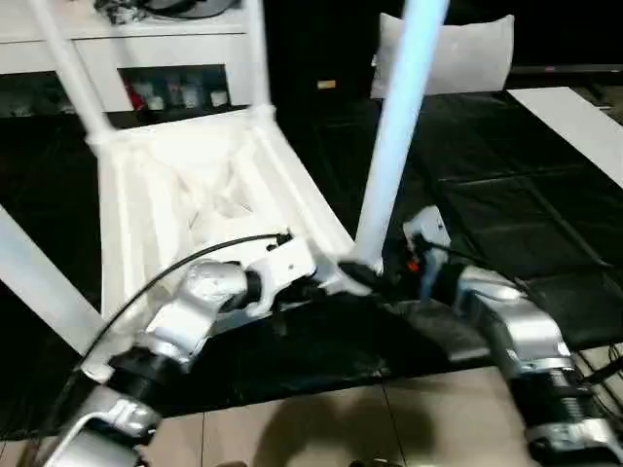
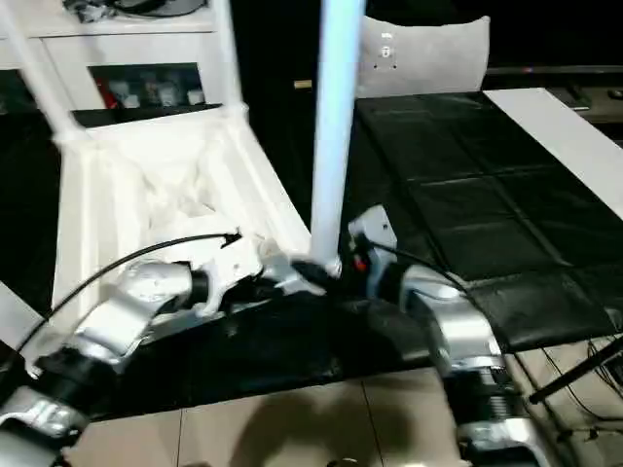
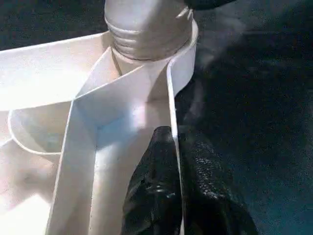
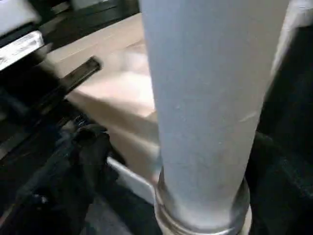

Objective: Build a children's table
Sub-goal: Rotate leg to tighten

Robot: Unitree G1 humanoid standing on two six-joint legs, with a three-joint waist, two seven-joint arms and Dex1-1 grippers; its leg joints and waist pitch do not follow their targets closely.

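Note:
The children's table top [image 1: 195, 185] lies upside down and tilted on the black mats, ribbed underside up. Three white legs [image 1: 68, 68] [image 1: 255, 49] [image 1: 39, 282] stand in its other corners. A fourth leg [image 1: 399, 126] rises from the near right corner socket, its threaded end [image 3: 146, 34] seated in the socket. My left gripper [image 1: 336, 277] is shut on the thin rim wall [image 3: 173, 93] beside that socket, one finger [image 3: 151, 191] on each side of it. My right gripper [image 1: 384, 272] is open around the base of the fourth leg [image 4: 205, 98], with one finger [image 4: 85, 156] standing off it.
A white cabinet [image 1: 146, 49] stands behind the table. A white cushion-like piece [image 1: 458, 53] is at the back and a white board [image 1: 574, 126] lies at the right. Black mats [image 1: 506, 195] cover the work table, with pale floor tiles [image 1: 389, 418] below the near edge. A black cable [image 1: 175, 268] arcs over my left forearm.

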